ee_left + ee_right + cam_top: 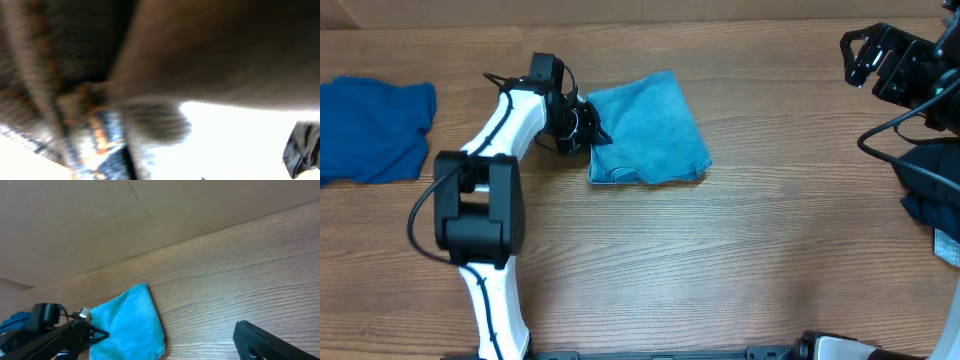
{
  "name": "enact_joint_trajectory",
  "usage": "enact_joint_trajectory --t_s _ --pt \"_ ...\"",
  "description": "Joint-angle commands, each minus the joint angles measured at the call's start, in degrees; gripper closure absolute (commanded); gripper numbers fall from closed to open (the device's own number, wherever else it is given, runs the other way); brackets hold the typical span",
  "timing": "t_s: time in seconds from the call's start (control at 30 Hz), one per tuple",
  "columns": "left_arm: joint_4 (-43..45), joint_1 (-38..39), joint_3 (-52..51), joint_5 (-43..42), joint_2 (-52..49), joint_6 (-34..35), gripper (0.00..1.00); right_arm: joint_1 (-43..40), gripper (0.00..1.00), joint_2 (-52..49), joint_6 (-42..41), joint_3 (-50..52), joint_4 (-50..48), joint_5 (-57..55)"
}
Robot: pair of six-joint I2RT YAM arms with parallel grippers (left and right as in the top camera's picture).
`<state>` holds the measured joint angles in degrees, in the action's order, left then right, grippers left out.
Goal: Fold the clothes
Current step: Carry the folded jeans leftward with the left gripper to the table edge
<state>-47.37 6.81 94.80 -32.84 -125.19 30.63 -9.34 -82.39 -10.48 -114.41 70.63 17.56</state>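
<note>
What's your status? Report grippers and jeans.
Left gripper shut on edge of folded jeans. Right gripper open, far corner. Nothing in the way.

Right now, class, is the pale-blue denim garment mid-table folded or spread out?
Folded: the pale-blue denim garment lies as a compact squarish bundle, layered edges showing along its near side.

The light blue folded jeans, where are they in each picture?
Overhead: the light blue jeans lie folded, a little left of centre, near the top.
Left wrist: very close and blurry, their stitched seam at lower left.
Right wrist: at the bottom, left of centre.
Shared landmark: the left gripper at the jeans' left edge, also in the right wrist view.
</note>
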Motion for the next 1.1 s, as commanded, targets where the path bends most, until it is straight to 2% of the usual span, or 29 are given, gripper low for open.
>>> enact_joint_trajectory --t_s 0.0,0.23,0.53,0.8,1.07 --pt "0.3 1.0 1.8 2.6 13.5 4.4 0.96 -0.2 0.00 0.1 0.1 -0.4 -0.2 -0.2" --pt "2.7 2.2 2.5 8.5 27.1 11.7 0.96 -0.2 0.00 0.1 0.1 -0.4 -0.2 -0.2" --pt "7.1 0.5 2.6 16.9 36.2 16.2 0.96 -0.2 0.00 0.1 0.1 -0.4 -0.2 -0.2" --pt "4.7 -10.8 2.7 22.3 39.4 16.0 0.96 -0.2 0.00 0.1 0.1 -0.4 -0.2 -0.2" --pt "0.9 -25.9 2.7 22.3 40.8 8.6 0.96 -0.2 0.00 0.1 0.1 -0.4 -0.2 -0.2"
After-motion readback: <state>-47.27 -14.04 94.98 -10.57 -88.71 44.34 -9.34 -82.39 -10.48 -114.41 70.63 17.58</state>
